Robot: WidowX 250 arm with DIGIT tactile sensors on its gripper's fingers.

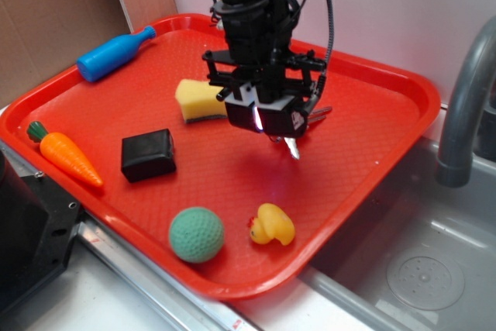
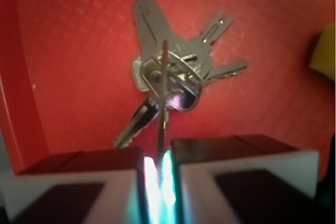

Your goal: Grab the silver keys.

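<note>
Silver keys (image 2: 170,74) fanned out, ring pinched, still lying on red tray (image 1: 372,145).

Bare red tray (image 1: 364,133) is lying open to the right of the gripper (image 1: 273,120) and between it and the near objects. The yellow sponge (image 1: 198,100) is crowding its left side, just beside. The black block (image 1: 148,154), green ball (image 1: 197,234) and rubber duck (image 1: 272,225) are standing well apart, nearer. The grey faucet (image 1: 465,106) is rising off the tray, far right.
</note>
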